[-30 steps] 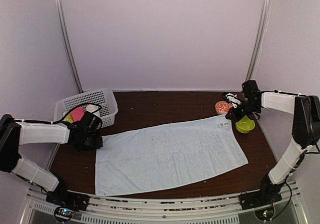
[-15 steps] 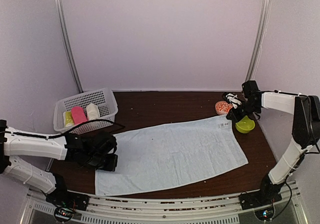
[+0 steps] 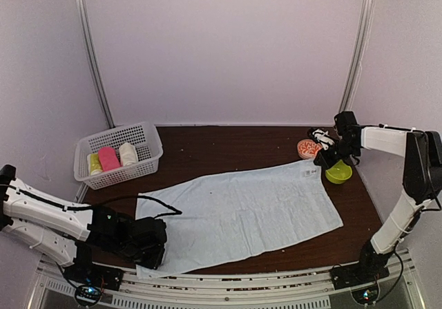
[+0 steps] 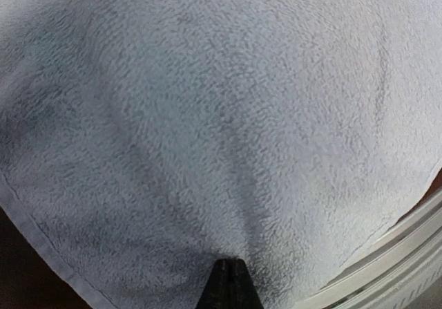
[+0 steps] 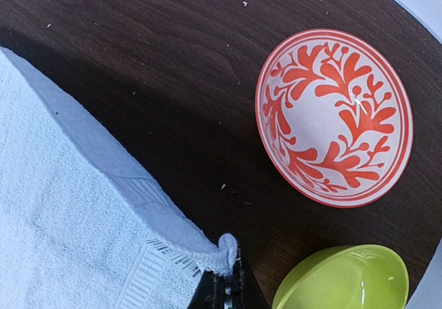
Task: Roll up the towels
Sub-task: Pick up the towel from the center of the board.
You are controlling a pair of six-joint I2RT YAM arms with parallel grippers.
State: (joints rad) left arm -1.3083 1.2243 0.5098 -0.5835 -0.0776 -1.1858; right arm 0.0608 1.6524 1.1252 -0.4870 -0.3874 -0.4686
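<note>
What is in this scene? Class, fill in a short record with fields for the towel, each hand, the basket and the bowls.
towel: pale blue, spread flat on the table
left hand: shut on the towel's near left corner
right hand: shut on the towel's far right corner
basket: far left, holding yellow, pink and cream rolls
bowls: orange-patterned bowl and green bowl, beside the right hand, off the towel

- The towel (image 3: 242, 212) is pale blue plain terry, with a ribbed woven band along the hem at its two o'clock corner.
- The table (image 3: 228, 143) is dark brown wood grain, flecked with pale crumbs.
- The basket (image 3: 119, 130), at ten o'clock, is white lattice and holds a yellow roll (image 3: 94, 163), a pink roll (image 3: 108, 158) and a cream roll (image 3: 128, 153).
- The patterned bowl (image 5: 333, 115), at two o'clock, is white with orange-red branching sprigs.
- The green bowl (image 5: 342, 280) is plain lime.
</note>
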